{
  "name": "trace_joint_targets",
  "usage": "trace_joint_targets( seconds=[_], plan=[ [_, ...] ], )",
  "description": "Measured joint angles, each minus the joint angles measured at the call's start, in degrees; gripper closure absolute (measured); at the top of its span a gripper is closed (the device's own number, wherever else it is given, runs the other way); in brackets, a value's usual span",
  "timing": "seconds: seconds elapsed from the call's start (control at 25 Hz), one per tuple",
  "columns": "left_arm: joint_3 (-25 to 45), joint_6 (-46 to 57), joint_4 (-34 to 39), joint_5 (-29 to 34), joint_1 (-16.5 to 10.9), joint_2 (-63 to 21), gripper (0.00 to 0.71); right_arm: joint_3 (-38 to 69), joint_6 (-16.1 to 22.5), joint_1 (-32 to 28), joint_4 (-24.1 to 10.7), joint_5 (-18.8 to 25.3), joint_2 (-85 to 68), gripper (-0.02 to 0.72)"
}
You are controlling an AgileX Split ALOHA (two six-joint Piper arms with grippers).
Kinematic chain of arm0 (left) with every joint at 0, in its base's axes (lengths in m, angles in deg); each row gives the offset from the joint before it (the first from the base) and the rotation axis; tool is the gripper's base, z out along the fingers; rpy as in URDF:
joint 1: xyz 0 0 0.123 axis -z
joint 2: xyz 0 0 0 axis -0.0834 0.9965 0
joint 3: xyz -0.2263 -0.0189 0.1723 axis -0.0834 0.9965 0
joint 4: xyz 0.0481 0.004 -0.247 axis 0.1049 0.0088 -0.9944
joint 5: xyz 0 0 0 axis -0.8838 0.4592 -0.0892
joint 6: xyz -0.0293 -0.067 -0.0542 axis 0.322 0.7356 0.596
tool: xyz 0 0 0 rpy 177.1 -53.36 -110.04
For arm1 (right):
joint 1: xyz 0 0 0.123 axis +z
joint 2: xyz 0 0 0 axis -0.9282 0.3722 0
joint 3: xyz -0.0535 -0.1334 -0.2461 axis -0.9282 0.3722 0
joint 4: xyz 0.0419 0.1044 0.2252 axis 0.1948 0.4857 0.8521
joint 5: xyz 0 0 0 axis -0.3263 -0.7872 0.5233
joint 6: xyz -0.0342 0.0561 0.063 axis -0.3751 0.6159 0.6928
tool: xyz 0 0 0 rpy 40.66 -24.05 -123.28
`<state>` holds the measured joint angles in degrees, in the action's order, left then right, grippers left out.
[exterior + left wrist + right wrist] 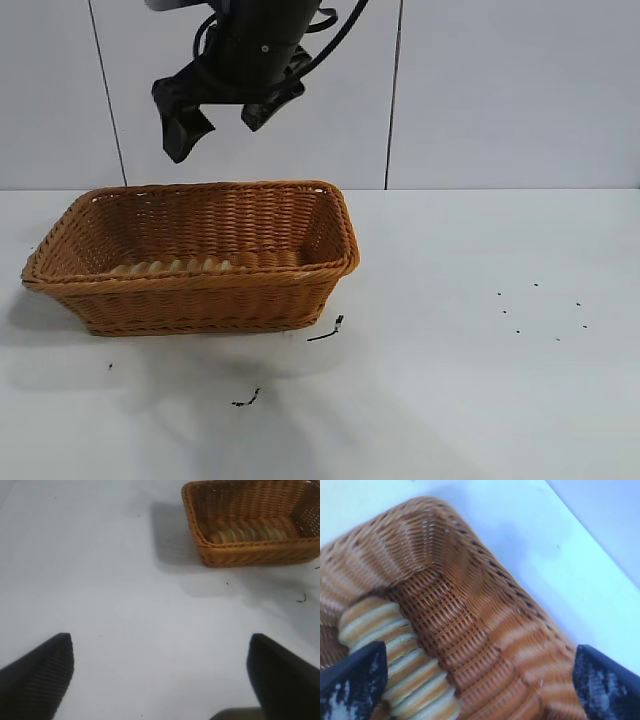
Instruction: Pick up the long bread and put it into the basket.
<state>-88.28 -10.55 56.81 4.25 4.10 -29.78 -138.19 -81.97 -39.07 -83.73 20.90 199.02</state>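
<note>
- Already the long bread (205,265) lies inside the basket (190,300) along its near wall.
- Right gripper (222,122) hangs above, jaws wide, empty.
- Left gripper (160,672) high over the worktop (480,380), jaws wide.

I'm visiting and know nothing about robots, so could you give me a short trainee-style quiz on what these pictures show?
1. True or false: the elongated golden-tan twisted long bread lies inside the large orange-brown woven wicker basket.
2. The black right end effector is: A) shut on the bread; B) open and empty above the basket; C) resting on the white table.
3. Fill in: in the left wrist view, the left end effector is apart from the basket, over bare ____.

Key: 1 true. 2 B. 3 table.
</note>
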Motion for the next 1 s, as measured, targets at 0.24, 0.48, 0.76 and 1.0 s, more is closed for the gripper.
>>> trace_joint_targets(
  seconds=[0.24,0.48,0.76,1.0],
  plan=[
    [0.0,0.0,0.0,0.0,0.0,0.0,0.017,0.0,0.6,-9.8,-0.9,3.6,0.0,0.014],
    [0.0,0.0,0.0,0.0,0.0,0.0,0.017,0.0,0.8,-20.2,-1.9,5.3,0.0,0.014],
    [0.0,0.0,0.0,0.0,0.0,0.0,0.017,0.0,0.8,-27.9,-1.9,9.1,0.0,0.014],
    [0.0,0.0,0.0,0.0,0.0,0.0,0.017,0.0,0.8,-29.1,-1.7,12.9,-0.1,0.014]
  ],
)
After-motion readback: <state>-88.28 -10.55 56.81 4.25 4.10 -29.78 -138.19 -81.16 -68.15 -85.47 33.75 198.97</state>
